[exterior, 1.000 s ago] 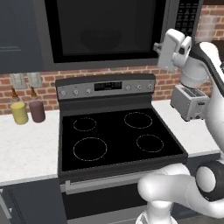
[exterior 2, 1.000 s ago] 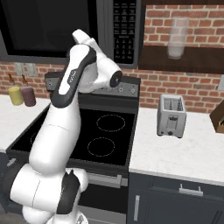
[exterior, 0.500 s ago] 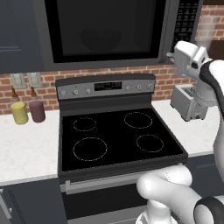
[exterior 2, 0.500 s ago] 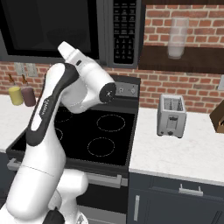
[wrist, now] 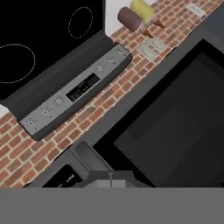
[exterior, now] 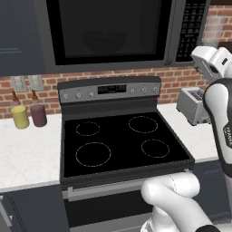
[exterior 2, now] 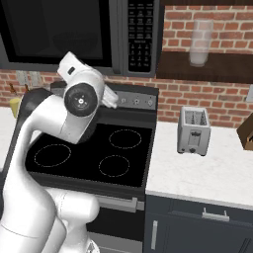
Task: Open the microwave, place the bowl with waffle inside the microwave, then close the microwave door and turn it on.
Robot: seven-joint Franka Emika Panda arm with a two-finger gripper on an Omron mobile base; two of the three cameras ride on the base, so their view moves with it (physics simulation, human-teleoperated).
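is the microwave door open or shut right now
Shut. The microwave door sits flush against the microwave, and the bowl shows faintly behind its dark glass.
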